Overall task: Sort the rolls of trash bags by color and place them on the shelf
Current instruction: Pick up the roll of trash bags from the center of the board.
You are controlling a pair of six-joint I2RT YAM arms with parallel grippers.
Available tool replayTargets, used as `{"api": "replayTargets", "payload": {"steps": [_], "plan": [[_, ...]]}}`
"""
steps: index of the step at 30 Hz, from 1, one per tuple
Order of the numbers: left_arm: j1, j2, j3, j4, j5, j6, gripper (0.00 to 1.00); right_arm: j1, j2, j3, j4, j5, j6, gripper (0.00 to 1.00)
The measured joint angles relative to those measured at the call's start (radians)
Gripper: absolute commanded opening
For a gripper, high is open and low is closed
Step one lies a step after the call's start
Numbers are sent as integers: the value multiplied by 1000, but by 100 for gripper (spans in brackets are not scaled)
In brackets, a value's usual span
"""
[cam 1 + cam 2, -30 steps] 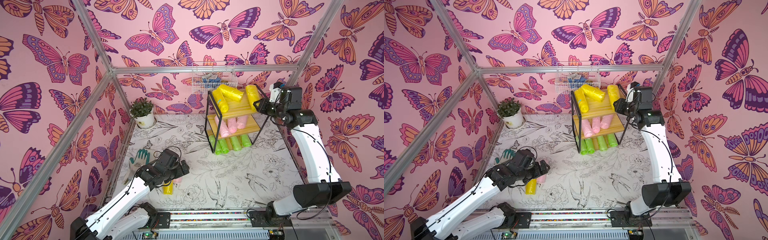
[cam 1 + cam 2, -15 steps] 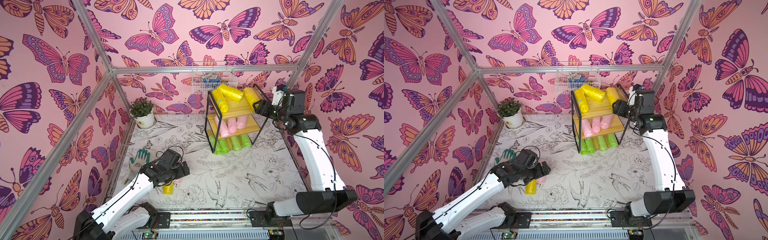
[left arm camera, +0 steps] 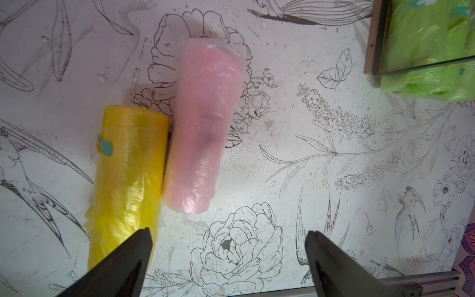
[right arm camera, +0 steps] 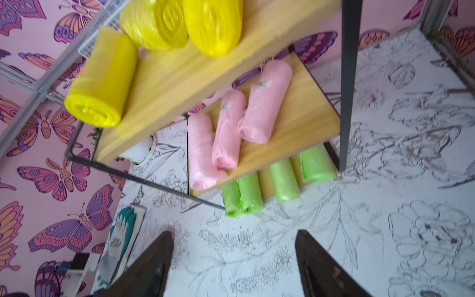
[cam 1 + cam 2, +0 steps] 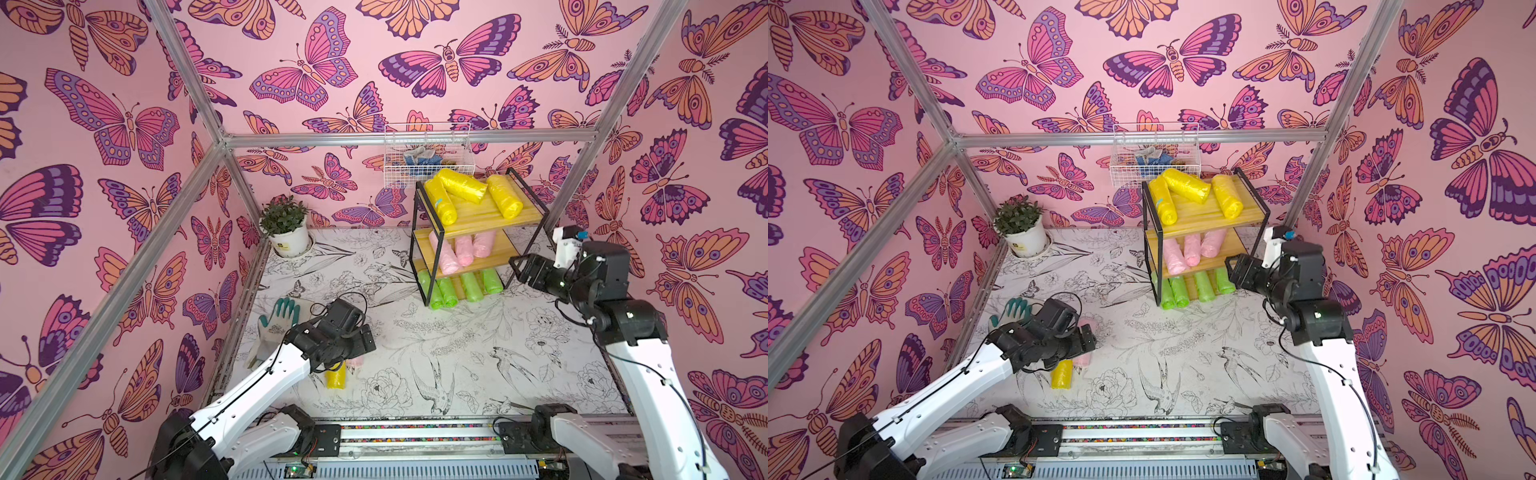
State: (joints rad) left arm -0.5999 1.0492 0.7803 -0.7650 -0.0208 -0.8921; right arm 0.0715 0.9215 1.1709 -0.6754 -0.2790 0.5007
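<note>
The shelf (image 5: 482,210) stands at the back right. Three yellow rolls (image 5: 461,185) lie on its top board, three pink ones (image 5: 463,251) on the middle board and several green ones (image 5: 471,286) at the bottom. The right wrist view shows the same tiers (image 4: 205,77). My right gripper (image 5: 521,270) (image 4: 234,232) hangs open and empty beside the shelf's lower right corner. A yellow roll (image 3: 126,180) and a pink roll (image 3: 203,128) lie side by side, touching, on the floor. Above them my left gripper (image 5: 365,340) (image 3: 228,231) is open, one finger over the yellow roll's end.
A grey-and-green glove (image 5: 276,318) lies by the left wall, just behind the left arm. A potted plant (image 5: 286,228) stands in the back left corner. A white wire basket (image 5: 428,156) hangs on the back wall above the shelf. Metal frame posts edge the floor.
My right gripper opened, left a yellow roll on the top board, then drew back and down to the shelf's lower right. The left arm shifted only slightly.
</note>
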Motion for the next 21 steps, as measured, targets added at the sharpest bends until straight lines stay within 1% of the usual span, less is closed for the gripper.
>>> {"api": "replayTargets", "payload": {"steps": [4,8,14,21], "plan": [[6,42,-6,8,-3,24,98,0,-122,-165,-2,-37,55,76],[18,113,-7,21,0,56,94,0,-199,-278,-3,-66,99,74],[24,258,47,38,-1,125,92,0,-266,-358,-6,-101,136,74],[26,428,122,60,-9,179,89,0,-257,-420,3,-129,161,72]]}}
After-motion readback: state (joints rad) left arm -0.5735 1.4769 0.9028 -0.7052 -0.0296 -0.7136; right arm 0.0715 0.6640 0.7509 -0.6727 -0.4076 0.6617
